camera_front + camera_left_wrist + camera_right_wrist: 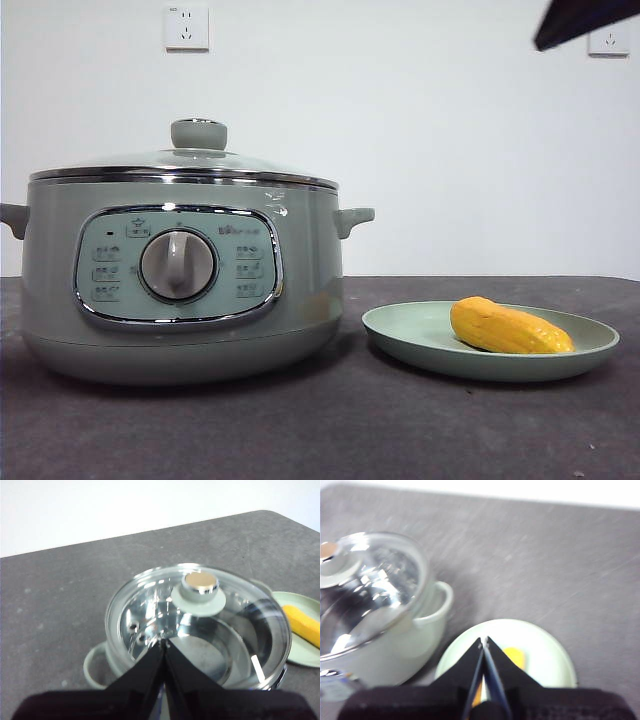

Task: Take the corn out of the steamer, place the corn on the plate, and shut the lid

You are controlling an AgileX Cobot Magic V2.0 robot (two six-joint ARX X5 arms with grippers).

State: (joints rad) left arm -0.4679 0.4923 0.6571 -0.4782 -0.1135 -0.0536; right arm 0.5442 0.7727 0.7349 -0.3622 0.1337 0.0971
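A: Where was the corn (510,328), and why there?

B: It lay on the plate (400,335), which sat just beside the steamer (180,270) on the worktop (330,430), a short carry from the pot, I judged. The lid (185,160) rested squarely on the steamer's rim, so the job looked finished.

A: Which way did the cob run?

B: Flat on its side; in the front view its long axis ran across the plate, the near tip pointing toward the steamer.

A: And the pincers?

B: The left pincer (164,645) hung in front of the steamer, jaws together, holding nothing. The right pincer (484,642) hung above the plate, jaws likewise together and empty.
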